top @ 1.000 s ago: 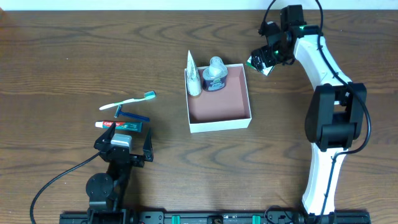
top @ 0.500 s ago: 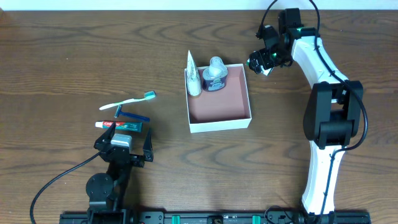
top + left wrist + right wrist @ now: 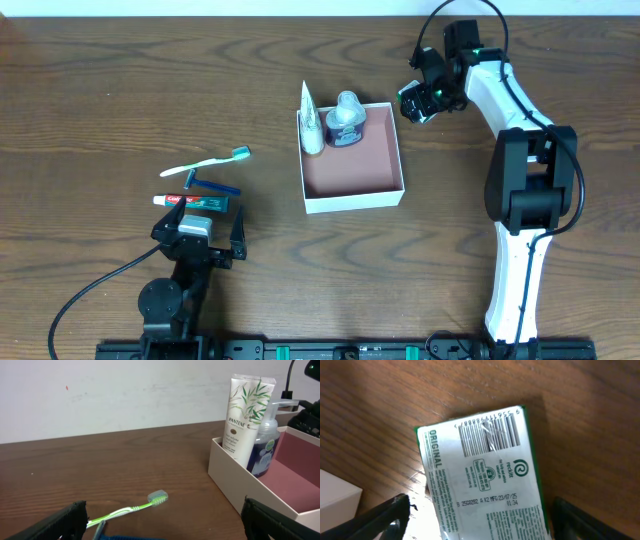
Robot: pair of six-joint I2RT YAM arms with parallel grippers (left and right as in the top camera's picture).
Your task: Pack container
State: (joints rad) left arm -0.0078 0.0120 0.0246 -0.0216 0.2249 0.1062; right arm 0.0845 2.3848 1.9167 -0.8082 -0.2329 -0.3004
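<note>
The white box (image 3: 354,199) with a pink floor holds a Pantene tube (image 3: 311,124) and a blue pump bottle (image 3: 345,122) upright at its far end. They also show in the left wrist view, the Pantene tube (image 3: 246,415) beside the pump bottle (image 3: 266,445). My right gripper (image 3: 416,99) hangs just beyond the box's far right corner, closing around a green-and-white packet (image 3: 480,460) whose barcode side faces the camera. A green toothbrush (image 3: 205,163), a blue razor (image 3: 215,186) and a toothpaste tube (image 3: 195,202) lie on the left. My left gripper (image 3: 208,243) rests open below them.
The box wall (image 3: 250,492) stands to the right in the left wrist view, with the toothbrush (image 3: 130,507) lying ahead of the open left gripper (image 3: 165,520). A corner of the white box (image 3: 335,492) shows at the left of the right wrist view.
My right gripper has come down a little around the packet and begun to close. The left arm and the other items have not moved.
</note>
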